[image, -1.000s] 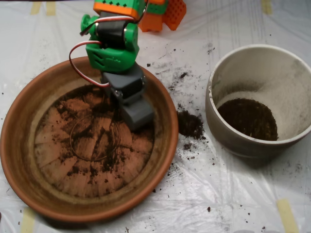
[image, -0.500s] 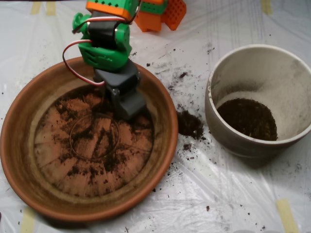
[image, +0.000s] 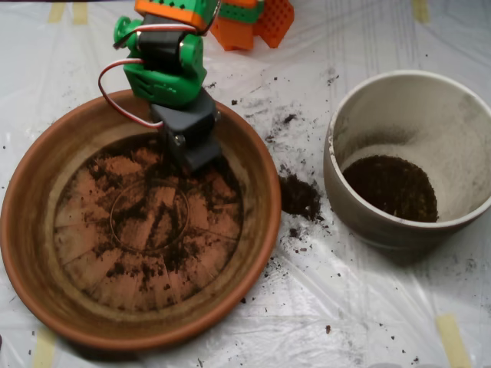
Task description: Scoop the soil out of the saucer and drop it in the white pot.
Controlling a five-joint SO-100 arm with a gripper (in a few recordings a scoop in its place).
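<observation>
The terracotta saucer [image: 31,253] fills the left half of the overhead view. Only a thin, patchy layer of dark soil [image: 153,222] lies across its ridged base. My grey scoop [image: 197,152] hangs from the green arm over the saucer's upper part, its tip low near the base. It looks like one compact block with its halves together. The white pot [image: 460,130] stands to the right, apart from the saucer. A dark heap of soil [image: 391,186] lies on the pot's bottom.
A clump of spilled soil [image: 299,196] sits on the clear plastic sheet [image: 345,307] between saucer and pot, with crumbs scattered around it. The orange arm base [image: 253,19] stands at the top edge behind the saucer.
The scoop has drawn back up and to the left, from near the saucer's middle right toward its far rim. The soil in the pot looks the same.
</observation>
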